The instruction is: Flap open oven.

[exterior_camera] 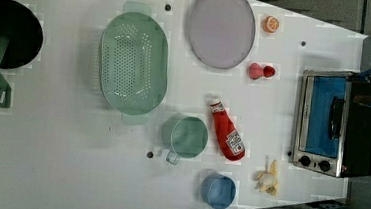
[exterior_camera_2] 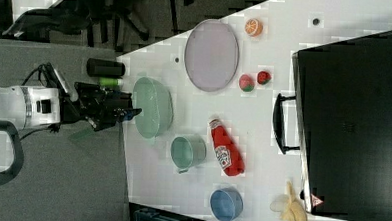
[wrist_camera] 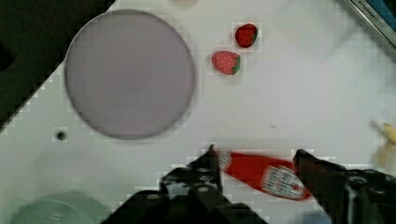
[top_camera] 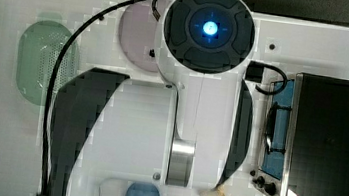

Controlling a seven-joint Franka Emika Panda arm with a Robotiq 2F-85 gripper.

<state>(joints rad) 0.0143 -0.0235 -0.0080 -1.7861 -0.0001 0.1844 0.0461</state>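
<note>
A white table (exterior_camera: 68, 165) carries the oven (exterior_camera: 335, 124) at the left view's right. Also there: a green colander (exterior_camera: 133, 63), purple plate (exterior_camera: 221, 27), ketchup bottle (exterior_camera: 227, 133) (lying flat), mug (exterior_camera: 185, 136), blue bowl (exterior_camera: 218, 190), banana (exterior_camera: 269, 180) and strawberries (exterior_camera: 261, 71).

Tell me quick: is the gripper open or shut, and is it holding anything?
Gripper: open, holding nothing; it hangs above the table over the ketchup bottle, away from the oven.

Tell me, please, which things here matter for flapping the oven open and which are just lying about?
For the job: oven, its door handle, gripper, open.

Lying about: ketchup bottle, plate, colander, green cup, blue bowl, strawberries, banana.
</note>
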